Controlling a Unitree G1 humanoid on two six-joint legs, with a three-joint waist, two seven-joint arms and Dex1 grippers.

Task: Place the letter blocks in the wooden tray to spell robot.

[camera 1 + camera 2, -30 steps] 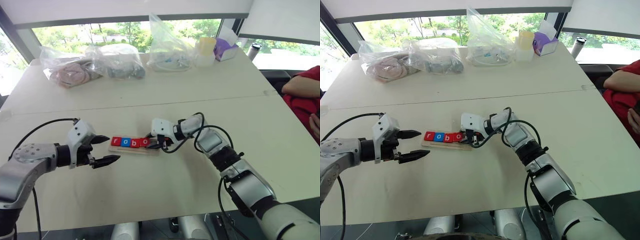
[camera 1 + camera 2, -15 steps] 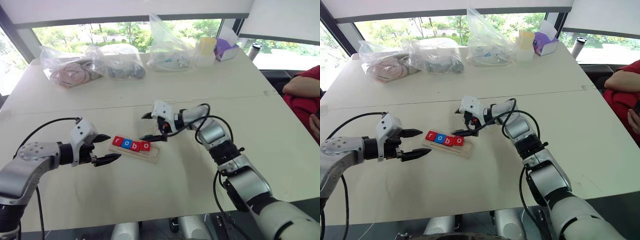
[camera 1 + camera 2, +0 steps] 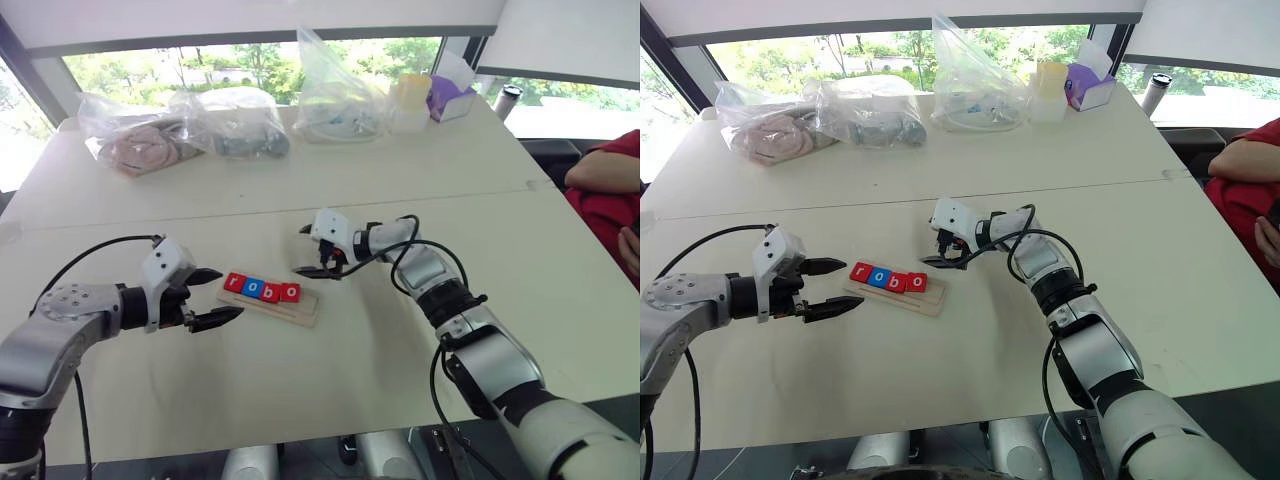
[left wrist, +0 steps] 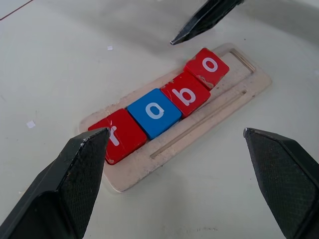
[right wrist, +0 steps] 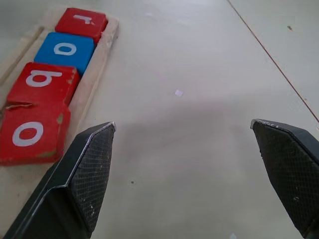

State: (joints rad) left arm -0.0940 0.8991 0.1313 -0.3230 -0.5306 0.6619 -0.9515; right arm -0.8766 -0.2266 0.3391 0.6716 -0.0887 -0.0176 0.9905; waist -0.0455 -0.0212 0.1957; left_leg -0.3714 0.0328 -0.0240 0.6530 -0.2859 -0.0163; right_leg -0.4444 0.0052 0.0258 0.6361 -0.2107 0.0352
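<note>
Four letter blocks (image 3: 262, 289) (r, o, b, o) sit in the wooden tray (image 3: 300, 309) mid-worktop; light, stiff, probably slick tiles, best pinched across opposite edges. Both end effectors, left (image 3: 211, 298) and right (image 3: 309, 250), gape empty.

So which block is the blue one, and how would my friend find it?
Look at the big pale table and find the wooden tray lying between the two robot grippers. Four letter blocks sit in it in a row, reading r, o, b, o. The blue block is second in the row, a white o on it, and every other block there is red.
</note>
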